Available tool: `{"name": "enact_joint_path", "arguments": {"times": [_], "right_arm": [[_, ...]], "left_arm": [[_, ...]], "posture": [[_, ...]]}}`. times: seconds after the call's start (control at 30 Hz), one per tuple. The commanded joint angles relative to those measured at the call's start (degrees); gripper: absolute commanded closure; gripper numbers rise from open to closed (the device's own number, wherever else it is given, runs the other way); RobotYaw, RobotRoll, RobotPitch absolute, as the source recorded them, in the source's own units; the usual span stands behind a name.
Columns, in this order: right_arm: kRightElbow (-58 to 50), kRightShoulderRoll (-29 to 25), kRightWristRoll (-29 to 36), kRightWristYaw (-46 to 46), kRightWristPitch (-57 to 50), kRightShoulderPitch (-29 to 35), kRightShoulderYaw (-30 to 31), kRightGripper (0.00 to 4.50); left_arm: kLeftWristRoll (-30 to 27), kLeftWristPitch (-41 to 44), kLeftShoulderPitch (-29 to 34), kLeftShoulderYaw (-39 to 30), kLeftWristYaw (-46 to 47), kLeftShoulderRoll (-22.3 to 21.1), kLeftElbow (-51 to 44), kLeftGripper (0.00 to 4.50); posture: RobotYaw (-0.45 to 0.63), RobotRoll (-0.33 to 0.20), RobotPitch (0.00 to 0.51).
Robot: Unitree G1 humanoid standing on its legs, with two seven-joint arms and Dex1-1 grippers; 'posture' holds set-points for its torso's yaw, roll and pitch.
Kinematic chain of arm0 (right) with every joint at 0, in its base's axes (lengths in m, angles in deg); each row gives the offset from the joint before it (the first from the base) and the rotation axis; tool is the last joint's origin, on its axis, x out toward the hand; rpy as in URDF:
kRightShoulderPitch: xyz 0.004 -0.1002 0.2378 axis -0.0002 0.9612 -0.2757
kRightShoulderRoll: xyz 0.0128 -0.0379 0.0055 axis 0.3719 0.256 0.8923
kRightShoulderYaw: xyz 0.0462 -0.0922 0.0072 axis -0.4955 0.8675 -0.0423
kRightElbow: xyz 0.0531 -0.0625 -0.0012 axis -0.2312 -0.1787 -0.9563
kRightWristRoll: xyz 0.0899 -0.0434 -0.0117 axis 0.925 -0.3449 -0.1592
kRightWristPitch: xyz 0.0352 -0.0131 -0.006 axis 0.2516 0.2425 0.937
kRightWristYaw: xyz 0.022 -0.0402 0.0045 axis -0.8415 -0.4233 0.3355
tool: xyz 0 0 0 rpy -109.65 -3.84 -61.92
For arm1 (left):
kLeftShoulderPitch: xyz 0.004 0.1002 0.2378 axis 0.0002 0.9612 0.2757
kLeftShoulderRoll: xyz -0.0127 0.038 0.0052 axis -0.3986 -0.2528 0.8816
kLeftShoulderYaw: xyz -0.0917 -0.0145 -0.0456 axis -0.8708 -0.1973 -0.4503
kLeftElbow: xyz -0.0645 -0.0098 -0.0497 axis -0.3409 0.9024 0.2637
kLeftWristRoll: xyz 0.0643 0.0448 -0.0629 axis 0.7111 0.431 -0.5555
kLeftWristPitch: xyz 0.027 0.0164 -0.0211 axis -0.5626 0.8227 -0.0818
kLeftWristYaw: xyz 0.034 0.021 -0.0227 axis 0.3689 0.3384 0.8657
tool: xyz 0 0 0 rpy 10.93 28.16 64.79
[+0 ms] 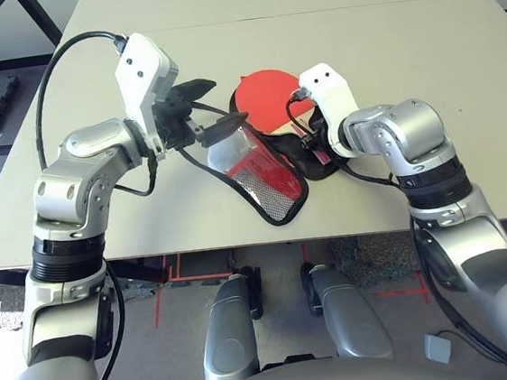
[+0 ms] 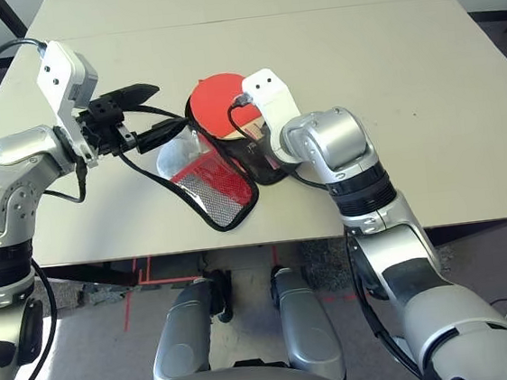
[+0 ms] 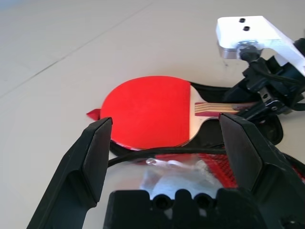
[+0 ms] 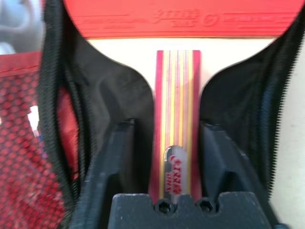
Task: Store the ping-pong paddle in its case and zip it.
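Note:
The ping-pong paddle [image 1: 266, 93] lies flat with its red face up on the open case's black lower half [image 4: 114, 90], handle pointing at my right arm. My right gripper [image 4: 169, 125] is open around the striped wooden handle [image 4: 176, 95]. The case's red flap with black mesh [image 1: 271, 184] is folded out toward the table's front edge. My left gripper [image 1: 219, 105] hovers open just left of the paddle face [image 3: 147, 109]. The flap's black zipper trim [image 3: 157, 153] runs across between its fingers near the palm.
A pale translucent pouch [image 1: 228, 149] rests against the raised part of the flap, below my left gripper. The beige table [image 1: 402, 47] stretches bare to the right and back. The mesh flap reaches close to the table's front edge [image 1: 241, 244].

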Motion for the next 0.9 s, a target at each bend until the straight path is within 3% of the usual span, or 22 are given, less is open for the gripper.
{"name": "enact_joint_path", "arguments": {"times": [0.03, 0.1, 0.37, 0.57, 0.7, 0.9], "right_arm": [[0.0, -2.0, 2.0, -2.5, -2.4, -0.1, -0.2, 0.6], [-0.3, -3.5, 3.0, -4.0, -3.0, -0.6, -0.4, 0.03], [0.0, -12.4, 7.6, -12.3, -1.0, -2.3, -1.4, 0.03], [2.7, -17.3, 10.4, -18.0, 3.4, -3.2, -4.9, 0.03], [6.7, -18.5, 10.3, -18.9, 7.1, -3.8, -8.3, 0.03], [9.0, -19.3, 9.0, -18.9, 11.7, -2.7, -8.5, 0.03]], "left_arm": [[0.3, 0.7, 0.2, -4.1, 0.3, -4.1, -0.8, 0.0], [0.5, 0.7, 0.6, -5.6, -0.2, -6.9, -0.4, 0.0], [3.4, 2.0, 6.2, -10.4, 0.5, -15.8, 3.5, 0.0], [4.2, 3.2, 11.9, -10.2, 1.3, -16.7, 3.9, 0.0], [5.1, 4.2, 14.8, -9.1, 2.1, -16.3, 3.2, 0.0], [4.7, 6.2, 16.5, -6.4, 1.2, -15.7, 0.1, 0.0]], "posture": [[0.15, 0.0, 0.218], [0.15, 0.0, 0.218], [0.15, 0.0, 0.218], [0.14, 0.0, 0.218], [0.13, 0.0, 0.219], [0.13, 0.0, 0.227]]}}
